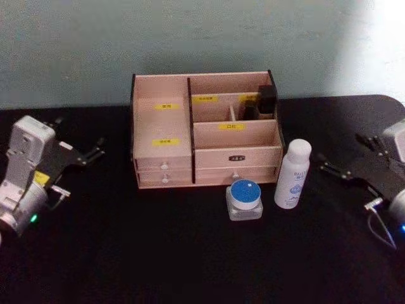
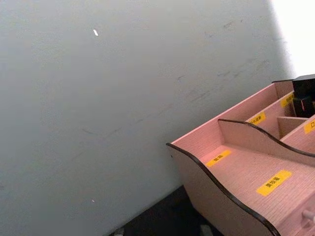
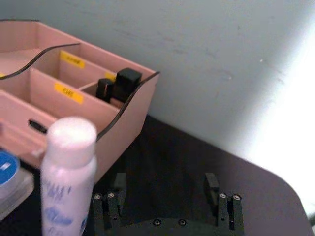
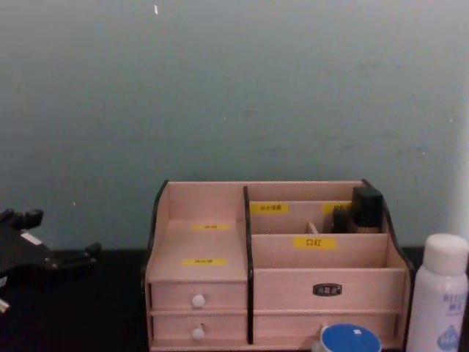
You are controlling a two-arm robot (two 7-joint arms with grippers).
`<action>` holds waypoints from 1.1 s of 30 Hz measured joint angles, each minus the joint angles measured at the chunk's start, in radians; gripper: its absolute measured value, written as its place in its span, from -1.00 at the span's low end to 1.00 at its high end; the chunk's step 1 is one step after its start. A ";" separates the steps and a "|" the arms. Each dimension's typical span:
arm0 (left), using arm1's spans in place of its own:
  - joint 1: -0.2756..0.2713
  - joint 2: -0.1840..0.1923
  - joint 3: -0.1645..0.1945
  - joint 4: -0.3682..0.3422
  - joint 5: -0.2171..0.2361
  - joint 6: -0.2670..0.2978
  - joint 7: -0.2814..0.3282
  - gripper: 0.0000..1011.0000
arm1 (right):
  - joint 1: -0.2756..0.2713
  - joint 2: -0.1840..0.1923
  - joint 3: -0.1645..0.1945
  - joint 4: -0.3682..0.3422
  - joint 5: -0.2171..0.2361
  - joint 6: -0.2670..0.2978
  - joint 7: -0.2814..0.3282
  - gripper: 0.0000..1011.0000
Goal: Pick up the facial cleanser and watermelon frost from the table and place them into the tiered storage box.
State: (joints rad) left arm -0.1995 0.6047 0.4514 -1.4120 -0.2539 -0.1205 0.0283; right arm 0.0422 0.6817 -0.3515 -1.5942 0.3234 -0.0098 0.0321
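The tiered storage box point(image 1: 163, 136) stands at the back middle of the black table and also shows in the chest view point(image 4: 205, 242). In front of its right half stand a white bottle with blue print point(image 1: 292, 174) and a low jar with a blue lid point(image 1: 244, 198). I cannot tell which one is the facial cleanser and which the watermelon frost. My left gripper point(image 1: 95, 149) hovers open left of the box. To the right of the bottle, my right gripper point(image 1: 345, 155) is open, holding nothing. The right wrist view shows its fingers point(image 3: 211, 184) beside the bottle point(image 3: 66, 182).
Small black items point(image 1: 266, 101) sit in the box's back right compartment. Two white-knobbed drawers point(image 1: 164, 172) face me at the box's lower left. A grey-green wall point(image 4: 234, 95) rises right behind the box. Bare black tabletop point(image 1: 158, 253) lies in front.
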 joint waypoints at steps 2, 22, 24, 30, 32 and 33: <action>0.000 0.000 0.000 0.000 0.000 0.000 0.000 0.98 | -0.021 0.013 0.011 -0.022 0.010 0.011 0.011 0.98; 0.000 0.000 0.000 0.000 0.000 0.000 0.000 0.98 | -0.134 -0.018 0.078 -0.120 0.172 0.021 0.199 0.98; 0.000 0.000 0.000 0.000 0.000 0.000 0.000 0.98 | -0.127 -0.029 0.075 -0.112 0.168 0.021 0.201 0.98; 0.000 0.000 0.000 0.000 0.000 0.000 0.000 0.98 | -0.098 -0.066 0.064 -0.077 0.147 0.021 0.209 0.98; 0.000 0.000 0.000 0.000 0.000 0.000 0.000 0.98 | -0.084 -0.081 0.060 -0.061 0.139 0.022 0.215 0.98; 0.000 0.000 0.000 0.000 0.000 0.000 0.000 0.98 | -0.079 -0.085 0.059 -0.056 0.136 0.023 0.217 0.98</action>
State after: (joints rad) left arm -0.1995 0.6047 0.4514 -1.4120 -0.2539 -0.1205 0.0283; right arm -0.0370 0.5965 -0.2927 -1.6506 0.4594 0.0137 0.2494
